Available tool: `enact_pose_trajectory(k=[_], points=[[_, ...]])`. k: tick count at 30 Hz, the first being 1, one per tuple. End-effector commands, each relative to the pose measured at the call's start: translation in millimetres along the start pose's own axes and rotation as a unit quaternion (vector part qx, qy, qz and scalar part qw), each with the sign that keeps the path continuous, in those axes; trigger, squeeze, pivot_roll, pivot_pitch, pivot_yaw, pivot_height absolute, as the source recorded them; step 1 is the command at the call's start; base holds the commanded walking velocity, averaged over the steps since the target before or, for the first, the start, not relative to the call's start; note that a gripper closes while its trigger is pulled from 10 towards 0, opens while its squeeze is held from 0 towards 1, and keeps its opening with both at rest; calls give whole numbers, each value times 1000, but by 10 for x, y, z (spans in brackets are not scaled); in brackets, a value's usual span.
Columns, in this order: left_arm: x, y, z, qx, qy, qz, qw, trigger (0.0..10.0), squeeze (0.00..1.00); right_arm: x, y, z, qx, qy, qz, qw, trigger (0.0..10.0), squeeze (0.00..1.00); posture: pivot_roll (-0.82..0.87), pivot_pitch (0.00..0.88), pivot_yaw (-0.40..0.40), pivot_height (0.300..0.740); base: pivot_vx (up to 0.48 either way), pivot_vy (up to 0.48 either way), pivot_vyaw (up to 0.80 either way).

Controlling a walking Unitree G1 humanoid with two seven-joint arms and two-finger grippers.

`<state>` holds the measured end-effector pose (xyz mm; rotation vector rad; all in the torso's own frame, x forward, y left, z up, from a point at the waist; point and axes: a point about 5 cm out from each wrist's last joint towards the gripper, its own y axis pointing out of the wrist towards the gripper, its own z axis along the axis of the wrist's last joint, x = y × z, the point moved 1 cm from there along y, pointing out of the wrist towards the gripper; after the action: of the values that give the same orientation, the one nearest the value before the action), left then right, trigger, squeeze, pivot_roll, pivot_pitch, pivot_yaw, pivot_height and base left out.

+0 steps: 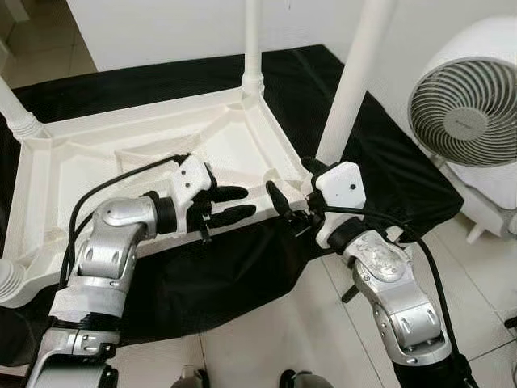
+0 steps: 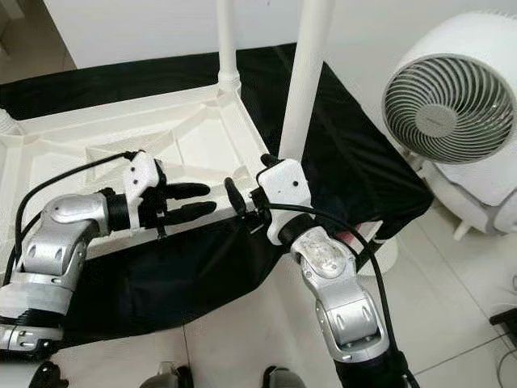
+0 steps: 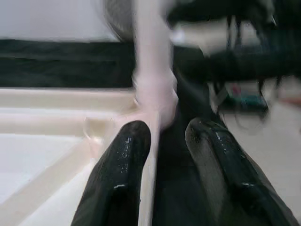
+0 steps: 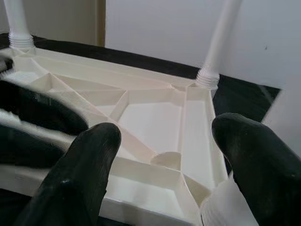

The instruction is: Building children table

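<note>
The white plastic children's tabletop [image 1: 153, 153] lay upside down on a black cloth [image 1: 242, 267], ribbed underside up, w/ legs standing in its corner sockets. My right gripper [image 1: 292, 194] sat at the near right corner, its jaws spread wide beside the near right leg [image 1: 351, 73]; I couldn't see pads actually touching it, so I'd call it hovering, not gripping. My left gripper [image 1: 230, 204] hovered just inside the tabletop's near rim, jaws narrowly apart w/ nothing between them, pointing toward the right one. My read: that leg was likely being seated or tightened. Risks from there: if I twisted or pushed w/o a firm hold, the leg could go in crooked or tip out of its socket; the tabletop could slide on the loose cloth since nothing pinned it; the two grippers were near each other and could collide; a swinging leg could hit the white fan [image 1: 464, 105] standing just beside the cloth on the right. Hard to tell: whether the leg was fully home in its socket, as my right wrist blocked that joint. Leg tops were cut off by the frame, as was most of the near left leg [image 1: 10, 279]. The left wrist view was blurred, showing little beyond my fingers [image 3: 117, 183], a pale leg base, the tabletop's corner and the black cloth.
</note>
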<state>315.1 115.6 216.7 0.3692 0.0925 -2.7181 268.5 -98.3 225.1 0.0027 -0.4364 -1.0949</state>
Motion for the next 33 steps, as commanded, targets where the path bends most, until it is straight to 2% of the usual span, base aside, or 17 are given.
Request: enact_pose_trajectory(k=[1,4,6,7,9,11,13,15,16,17,18,20,24,26,33], points=[[-244,-100,-42,-7,-21,218,976,10000,0,5,-25,-18,-2,0,-6,1000,10000,0,-129,110,13,740,0,0,0],[-222,-95,-83,-14,-39,227,973,10000,0,23,-59,-39,-5,0,-16,1000,10000,0,-130,108,11,740,0,0,0],[-197,-89,-227,-43,-60,271,960,10000,0,177,-145,-50,-7,-13,-67,998,10000,0,-136,104,12,740,0,0,0],[-197,-89,-227,-43,-60,271,960,10000,0,177,-145,-50,-7,-13,-67,998,10000,0,-136,104,12,740,0,0,0],[-220,-82,-276,-53,-62,311,947,10000,0,329,-209,-87,-14,-25,-100,995,10000,0,-136,104,12,740,0,0,0],[-203,-54,-253,-47,-69,307,948,10000,0,400,-215,-107,-17,-26,-106,994,10000,0,-136,104,12,740,0,0,0],[-203,-54,-253,-47,-69,307,948,10000,0,400,-215,-107,-17,-26,-106,994,10000,0,-136,104,12,740,0,0,0],[-91,15,-158,-25,-65,249,966,10000,0,480,-150,-119,-18,-32,-108,994,10000,0,-147,102,27,740,0,0,0],[-91,15,-158,-25,-65,249,966,10000,0,480,-150,-119,-18,-32,-108,994,10000,0,-147,102,27,740,0,0,0],[-31,41,-99,-16,-56,217,974,10000,0,522,-111,-129,-20,-31,-103,994,10000,0,-142,100,29,740,0,0,0],[-31,41,-99,-16,-56,217,974,10000,0,522,-111,-129,-20,-31,-103,994,10000,0,-142,100,29,740,0,0,0],[41,52,-39,-17,-37,172,984,10000,0,580,-51,-158,-27,-34,-86,995,10000,0,-137,100,30,740,0,0,0],[99,23,-12,-28,-16,141,989,10000,0,636,-27,-182,-35,-42,-79,995,10000,0,-130,98,31,740,0,0,0],[169,-13,41,-27,-5,105,994,10000,0,678,-32,-217,-45,-43,-69,996,10000,0,-124,95,31,740,0,0,0],[180,2,53,-32,4,97,995,10000,0,697,3,-271,-54,-39,-42,997,10000,0,-126,90,38,740,0,0,0]])
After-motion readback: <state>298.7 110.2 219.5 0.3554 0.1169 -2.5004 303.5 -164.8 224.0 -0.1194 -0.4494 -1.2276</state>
